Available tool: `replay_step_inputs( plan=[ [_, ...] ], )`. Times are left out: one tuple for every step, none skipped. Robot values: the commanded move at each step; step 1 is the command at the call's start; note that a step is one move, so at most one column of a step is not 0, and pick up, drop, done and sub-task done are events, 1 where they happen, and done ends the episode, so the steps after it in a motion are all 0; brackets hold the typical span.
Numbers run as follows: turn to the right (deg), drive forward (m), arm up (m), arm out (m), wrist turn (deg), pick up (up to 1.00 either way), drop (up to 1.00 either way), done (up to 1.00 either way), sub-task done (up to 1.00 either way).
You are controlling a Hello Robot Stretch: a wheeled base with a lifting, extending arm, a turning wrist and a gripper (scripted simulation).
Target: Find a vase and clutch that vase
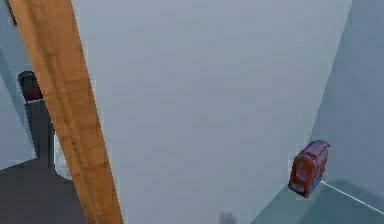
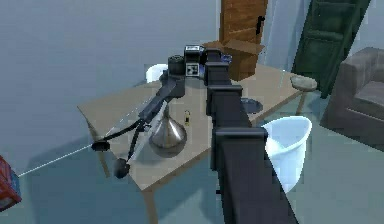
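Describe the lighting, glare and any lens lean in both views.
Forward view: the wooden beam leans only in the picture, and the wall is flatly lit, without glare. Arm side view: soft, even light on the table and a dull sheen on the vase.

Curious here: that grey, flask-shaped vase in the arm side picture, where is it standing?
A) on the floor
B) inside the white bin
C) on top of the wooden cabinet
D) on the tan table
D: the grey vase stands upright on the tan table, to the picture's left of the dark arm.
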Motion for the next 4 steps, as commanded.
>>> replay_step_inputs(
  plan=[
    [0.0, 0.0, 0.0, 0.0, 45.0, 0.0, 0.0, 0.0, 0.0],
    [0.0, 0.0, 0.0, 0.0, 45.0, 0.0, 0.0, 0.0, 0.0],
    [0.0, 0.0, 0.0, 0.0, 27.0, 0.0, 0.0, 0.0, 0.0],
    [0.0, 0.0, -0.28, 0.0, 0.0, 0.0, 0.0, 0.0, 0.0]
  ],
)
